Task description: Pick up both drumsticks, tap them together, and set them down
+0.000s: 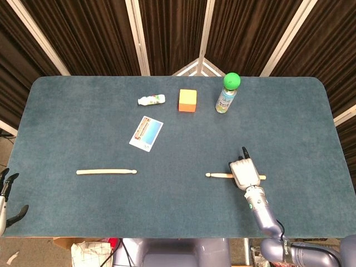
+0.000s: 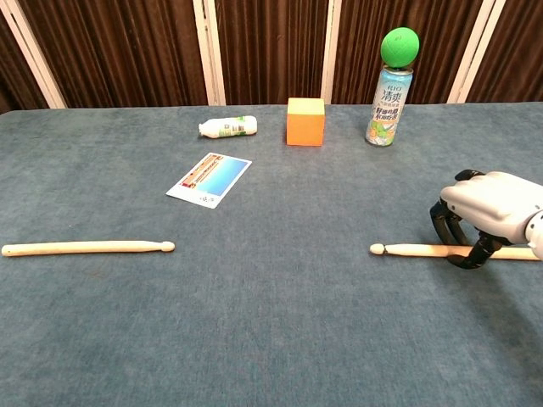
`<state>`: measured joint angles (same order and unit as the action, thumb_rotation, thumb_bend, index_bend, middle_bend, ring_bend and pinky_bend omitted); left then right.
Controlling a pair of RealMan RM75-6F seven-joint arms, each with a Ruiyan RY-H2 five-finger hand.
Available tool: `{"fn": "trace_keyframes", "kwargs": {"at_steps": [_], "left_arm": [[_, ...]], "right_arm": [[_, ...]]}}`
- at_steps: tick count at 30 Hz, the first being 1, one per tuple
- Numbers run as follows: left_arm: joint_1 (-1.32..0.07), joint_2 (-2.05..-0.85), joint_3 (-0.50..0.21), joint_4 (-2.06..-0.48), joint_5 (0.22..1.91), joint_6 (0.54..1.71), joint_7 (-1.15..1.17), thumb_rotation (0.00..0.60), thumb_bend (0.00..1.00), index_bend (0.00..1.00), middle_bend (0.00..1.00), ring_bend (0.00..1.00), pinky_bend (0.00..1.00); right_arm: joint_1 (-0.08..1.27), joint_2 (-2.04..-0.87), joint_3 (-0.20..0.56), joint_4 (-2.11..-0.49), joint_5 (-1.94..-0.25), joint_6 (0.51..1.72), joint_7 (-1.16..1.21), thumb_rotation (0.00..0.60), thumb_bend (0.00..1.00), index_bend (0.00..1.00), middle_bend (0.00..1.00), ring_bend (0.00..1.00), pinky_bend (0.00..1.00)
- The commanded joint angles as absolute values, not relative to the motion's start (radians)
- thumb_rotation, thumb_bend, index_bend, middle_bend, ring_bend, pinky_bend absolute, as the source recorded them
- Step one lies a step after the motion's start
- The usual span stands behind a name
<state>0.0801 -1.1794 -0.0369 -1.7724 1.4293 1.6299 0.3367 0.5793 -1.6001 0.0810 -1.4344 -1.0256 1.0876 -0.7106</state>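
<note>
Two pale wooden drumsticks lie on the blue table [image 1: 78,111]. The left drumstick [image 1: 105,172] [image 2: 85,248] rests alone, its tip pointing right. The right drumstick [image 1: 218,175] [image 2: 407,250] lies with its tip to the left, and its rear half runs under my right hand [image 1: 245,173] [image 2: 492,208]. That hand arches over the stick, with dark fingers [image 2: 445,225] curled down on the far side and the thumb on the near side, closing around it. The stick still lies on the cloth. My left hand [image 1: 6,197] hangs off the table's left edge with its fingers apart, holding nothing.
Along the back stand a small white bottle [image 1: 151,100] on its side, an orange cube [image 1: 188,100] and a drink can with a green ball on top [image 1: 226,99]. A printed card [image 1: 146,133] lies flat behind the left drumstick.
</note>
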Motion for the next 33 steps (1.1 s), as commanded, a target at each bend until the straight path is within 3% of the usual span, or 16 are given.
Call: {"fn": "trace_keyframes", "kwargs": {"at_steps": [1, 16, 33], "left_arm": [[0.08, -1.18, -0.036, -1.772, 1.429, 1.629, 0.337, 0.6, 0.31, 0.18, 0.05, 0.0, 0.0], [0.078, -1.182, -0.036, -1.764, 1.451, 1.638, 0.329, 0.6, 0.31, 0.18, 0.05, 0.0, 0.0], [0.054, -1.188, -0.037, -1.73, 1.508, 1.63, 0.291, 0.6, 0.31, 0.18, 0.07, 0.0, 0.0]], "right_arm": [[0.579, -1.599, 0.08, -1.433, -1.035, 1.089, -0.705, 0.6, 0.36, 0.59, 0.6, 0.36, 0.0], [0.571, -1.556, 0.108, -1.495, -1.082, 1.091, -0.589, 0.6, 0.37, 0.59, 0.6, 0.36, 0.0], [0.511, -1.18, 0.336, -1.841, -1.026, 0.983, 0.003, 0.6, 0.37, 0.6, 0.61, 0.36, 0.0]]}}
